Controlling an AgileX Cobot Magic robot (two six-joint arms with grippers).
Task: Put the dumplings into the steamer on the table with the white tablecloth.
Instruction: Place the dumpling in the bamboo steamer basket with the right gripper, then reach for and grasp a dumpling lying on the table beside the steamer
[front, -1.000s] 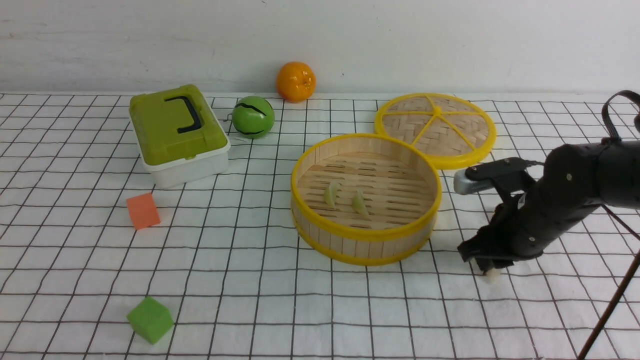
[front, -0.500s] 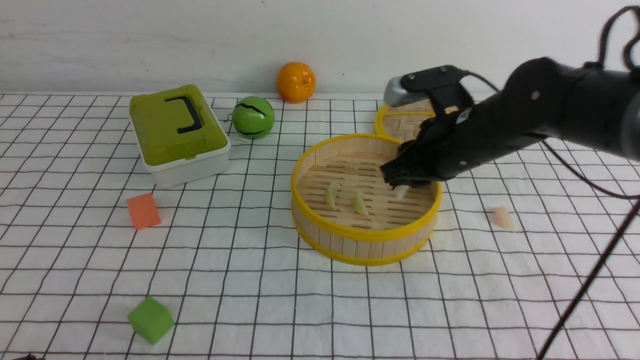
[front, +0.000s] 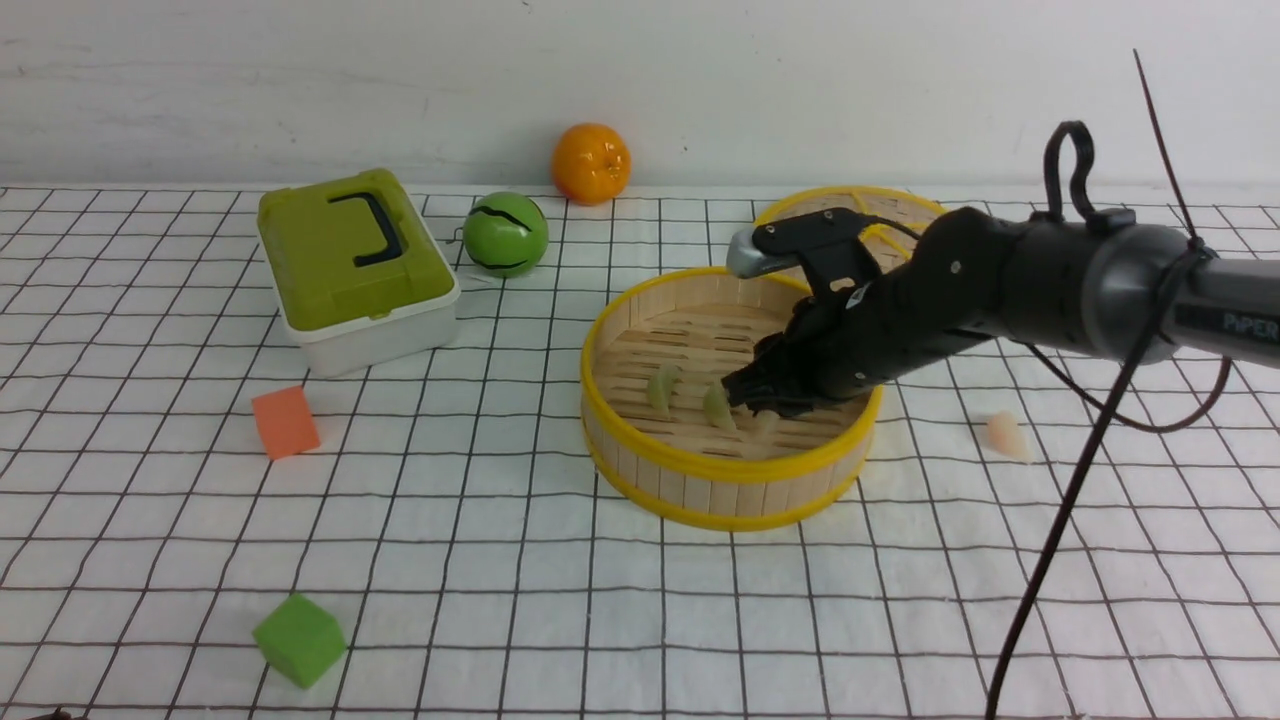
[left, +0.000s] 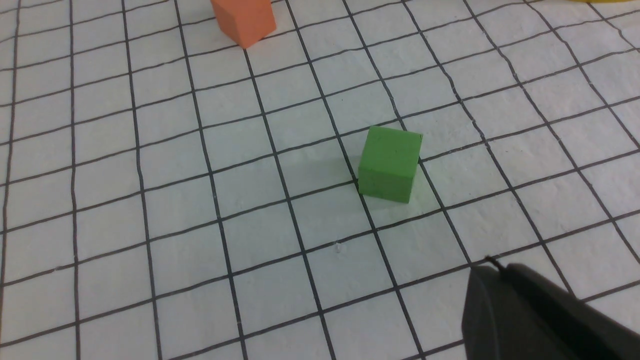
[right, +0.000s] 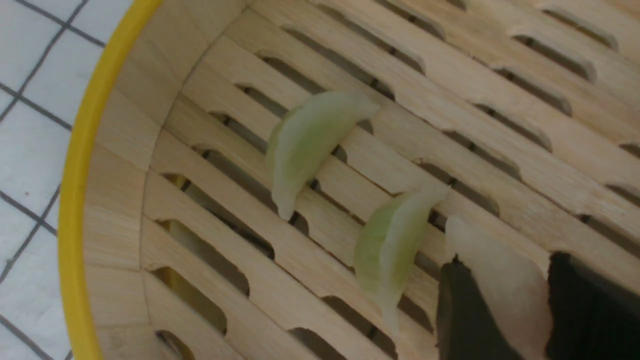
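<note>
The right hand (front: 756, 407) sat round a white dumpling (right: 500, 285) at five o'clock in the steamer (front: 720, 495); gripping or loose, I couldn't tell. Stuck to a finger, it might lift out again.

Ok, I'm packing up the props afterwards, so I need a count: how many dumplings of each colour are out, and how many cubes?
Green dumplings: 2
Pale pink dumplings: 2
Cubes: 2
Total: 6
</note>
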